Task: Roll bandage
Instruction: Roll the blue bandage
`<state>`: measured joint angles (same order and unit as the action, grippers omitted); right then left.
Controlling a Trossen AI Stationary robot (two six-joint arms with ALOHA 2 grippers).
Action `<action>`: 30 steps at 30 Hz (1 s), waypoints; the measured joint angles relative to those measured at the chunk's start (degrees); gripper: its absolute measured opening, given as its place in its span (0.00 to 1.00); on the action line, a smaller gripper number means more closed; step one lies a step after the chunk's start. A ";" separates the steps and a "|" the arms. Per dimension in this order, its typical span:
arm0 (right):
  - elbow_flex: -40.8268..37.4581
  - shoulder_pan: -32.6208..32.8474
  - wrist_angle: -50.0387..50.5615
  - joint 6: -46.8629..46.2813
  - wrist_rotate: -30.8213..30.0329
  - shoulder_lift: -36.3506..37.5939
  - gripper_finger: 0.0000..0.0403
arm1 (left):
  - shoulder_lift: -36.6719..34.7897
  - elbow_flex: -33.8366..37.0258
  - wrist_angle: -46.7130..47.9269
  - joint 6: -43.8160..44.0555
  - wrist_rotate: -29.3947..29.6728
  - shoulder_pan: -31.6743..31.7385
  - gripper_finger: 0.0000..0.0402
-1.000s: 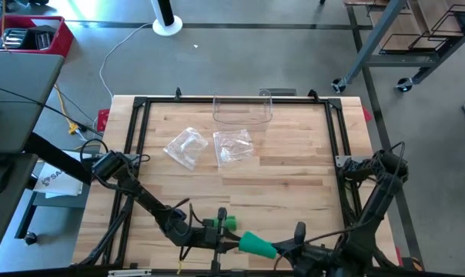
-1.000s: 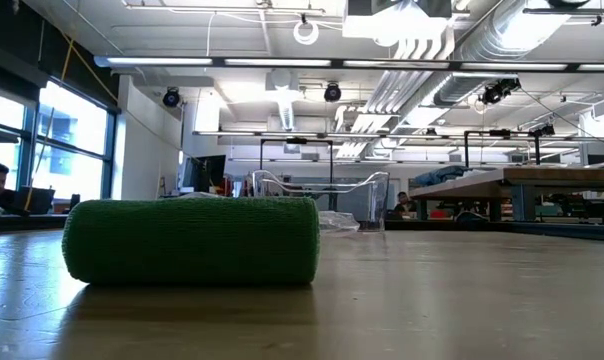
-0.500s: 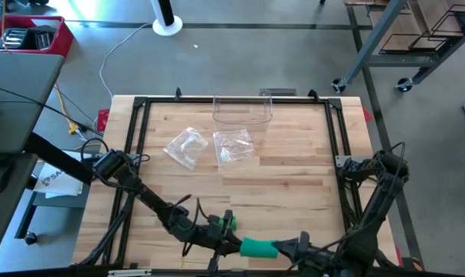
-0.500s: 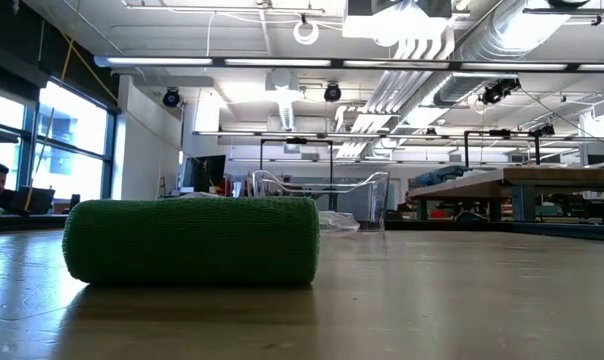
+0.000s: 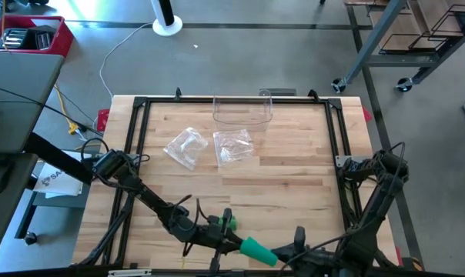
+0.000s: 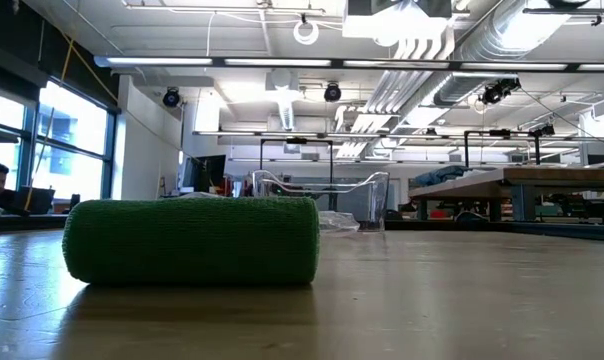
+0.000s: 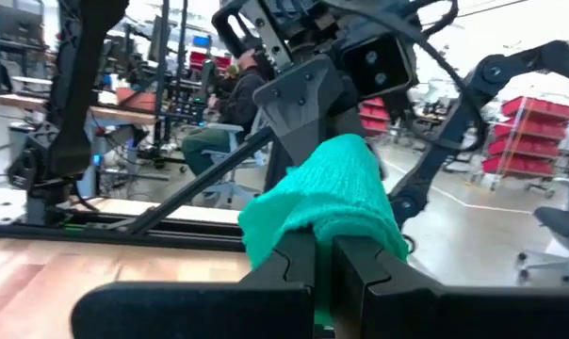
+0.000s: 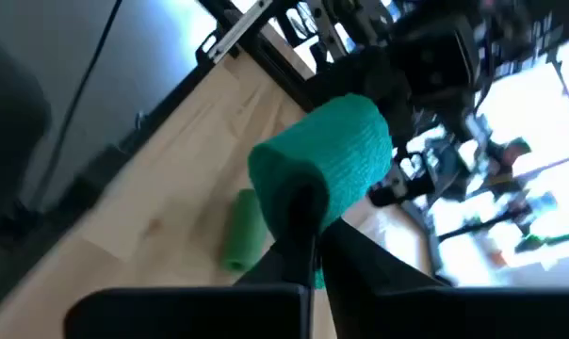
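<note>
Clear plastic container [image 5: 242, 113] at the table's [image 5: 294, 165] far edge, two crumpled plastic bags [image 5: 185, 146] nearby

You can't see much of the right hand [image 5: 288, 257] from above: it's cut off by the frame edge at 6 o'clock. The bandage roll [image 8: 324, 167] hides the left hand behind it, and that background's pure blur.

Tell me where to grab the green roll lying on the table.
Grip the green bandage roll across its middle, from straight above: it lies on its side on the table, curved flanks exposed.
</note>
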<state>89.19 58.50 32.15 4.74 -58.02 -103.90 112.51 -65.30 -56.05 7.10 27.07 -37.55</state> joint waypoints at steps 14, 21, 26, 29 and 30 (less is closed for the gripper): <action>0.00 -0.15 2.74 -22.22 -0.33 0.39 0.30 | -6.49 -0.02 12.87 -1.22 4.96 -1.20 0.00; 0.00 -0.81 2.66 -22.26 -0.42 0.39 0.29 | -7.54 -0.02 14.24 -1.23 4.72 -1.15 0.00; 0.00 0.11 1.57 -16.70 -0.60 0.39 0.28 | -7.54 -0.02 15.14 -0.33 3.80 -1.29 0.00; 0.00 1.36 -1.21 -13.28 -1.35 0.42 0.28 | -7.54 -0.02 15.25 -1.87 -0.94 -1.44 0.00; 0.00 1.76 -2.79 -11.77 -1.58 0.42 0.28 | -7.54 -0.02 15.21 -3.25 -3.57 -1.44 0.00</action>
<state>89.19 60.26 29.36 -7.03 -59.60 -103.48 104.97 -65.32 -40.84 3.85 23.50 -38.98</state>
